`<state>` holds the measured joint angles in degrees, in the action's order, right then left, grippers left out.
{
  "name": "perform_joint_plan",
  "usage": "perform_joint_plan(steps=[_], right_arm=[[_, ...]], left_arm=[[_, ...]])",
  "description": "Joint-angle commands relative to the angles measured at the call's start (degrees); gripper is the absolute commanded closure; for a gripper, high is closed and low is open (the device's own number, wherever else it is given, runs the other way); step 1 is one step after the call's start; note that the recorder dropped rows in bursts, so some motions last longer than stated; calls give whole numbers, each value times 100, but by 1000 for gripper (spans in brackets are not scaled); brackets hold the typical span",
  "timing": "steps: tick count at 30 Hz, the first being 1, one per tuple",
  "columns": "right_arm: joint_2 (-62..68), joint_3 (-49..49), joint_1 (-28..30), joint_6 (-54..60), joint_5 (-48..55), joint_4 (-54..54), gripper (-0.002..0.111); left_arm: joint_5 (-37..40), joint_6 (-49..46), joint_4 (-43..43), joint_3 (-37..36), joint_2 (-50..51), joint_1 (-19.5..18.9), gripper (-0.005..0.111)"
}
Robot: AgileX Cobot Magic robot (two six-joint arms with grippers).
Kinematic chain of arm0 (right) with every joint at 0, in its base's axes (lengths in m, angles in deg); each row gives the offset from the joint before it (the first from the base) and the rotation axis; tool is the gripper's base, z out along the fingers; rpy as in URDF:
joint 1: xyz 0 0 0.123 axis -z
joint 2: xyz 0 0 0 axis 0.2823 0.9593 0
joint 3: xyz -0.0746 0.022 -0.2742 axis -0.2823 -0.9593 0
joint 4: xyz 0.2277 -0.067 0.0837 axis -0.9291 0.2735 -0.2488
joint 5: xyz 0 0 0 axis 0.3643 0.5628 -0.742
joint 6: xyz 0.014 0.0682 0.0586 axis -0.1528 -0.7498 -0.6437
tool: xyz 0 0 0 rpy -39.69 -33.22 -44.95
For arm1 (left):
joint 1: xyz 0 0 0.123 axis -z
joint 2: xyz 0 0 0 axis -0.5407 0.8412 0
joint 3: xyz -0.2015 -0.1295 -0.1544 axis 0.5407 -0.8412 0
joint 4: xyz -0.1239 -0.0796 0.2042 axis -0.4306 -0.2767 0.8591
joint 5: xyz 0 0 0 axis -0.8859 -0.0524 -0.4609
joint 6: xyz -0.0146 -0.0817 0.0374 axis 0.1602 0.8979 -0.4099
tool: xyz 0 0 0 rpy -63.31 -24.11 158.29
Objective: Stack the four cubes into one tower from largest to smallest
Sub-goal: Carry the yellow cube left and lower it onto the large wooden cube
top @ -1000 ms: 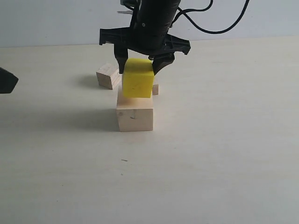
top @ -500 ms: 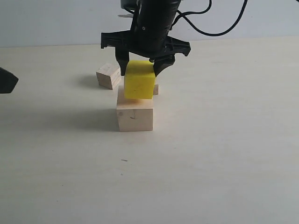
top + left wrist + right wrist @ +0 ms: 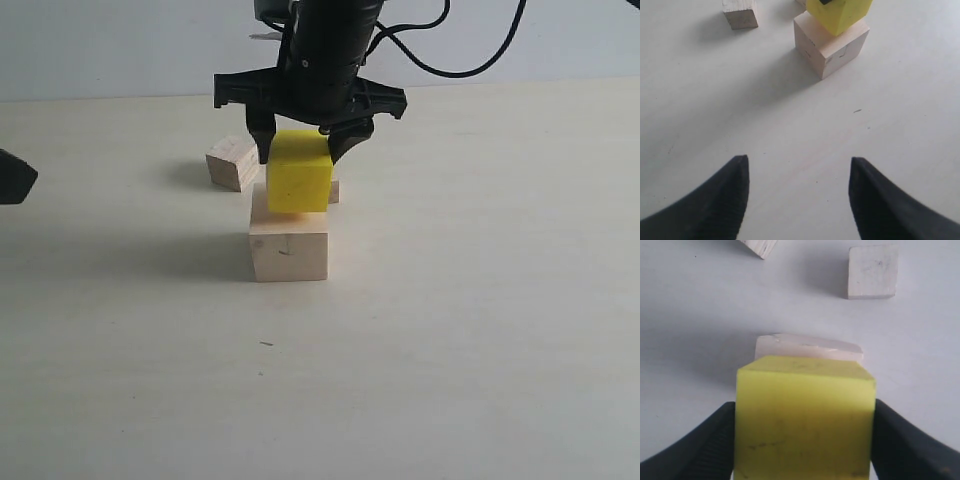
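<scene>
Now, my right gripper [image 3: 300,152]: clamped on the yellow cube [image 3: 298,180], one black finger flat against each of two opposite sides, jaws spread wide to take its full width.
Yellow cube: held upright over the big pale cube [image 3: 288,245], inside the outline of its top face. In the right wrist view the yellow cube [image 3: 805,425] hides most of the big pale cube [image 3: 810,346]. I cannot tell whether the two are touching.
Big pale cube: flat on the tabletop [image 3: 480,330], around the middle and closer to the far edge than the near one.
Plywood cube [image 3: 232,162]: on the tabletop behind the big pale cube, toward the far edge and my left arm's side, apart from it.
Smallest cube [image 3: 873,271]: on the tabletop just behind the big pale cube; only a sliver [image 3: 332,190] shows past the yellow cube from outside.
My left gripper [image 3: 799,161]: jaws wide apart, nothing between them, bare tabletop beneath, well apart from the cubes on the left side.
</scene>
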<state>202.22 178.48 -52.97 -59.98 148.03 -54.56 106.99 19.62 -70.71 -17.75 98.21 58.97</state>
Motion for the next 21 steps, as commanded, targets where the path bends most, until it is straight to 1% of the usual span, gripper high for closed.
perform_joint_plan(steps=[1,7,10,14,21], right_arm=[[9,47,-5,-24,-51,-106,61],[9,47,-5,-24,-62,-191,50],[9,47,-5,-24,-62,-170,47],[52,47,-5,-24,-73,-170,45],[140,36,-5,-24,-73,-142,44]], left_arm=[[18,39,-22,-7,-24,-28,49],[39,39,-22,-7,-24,-28,49],[70,39,-22,-7,-24,-28,49],[73,39,-22,-7,-24,-28,49],[83,39,-22,-7,-24,-28,49]])
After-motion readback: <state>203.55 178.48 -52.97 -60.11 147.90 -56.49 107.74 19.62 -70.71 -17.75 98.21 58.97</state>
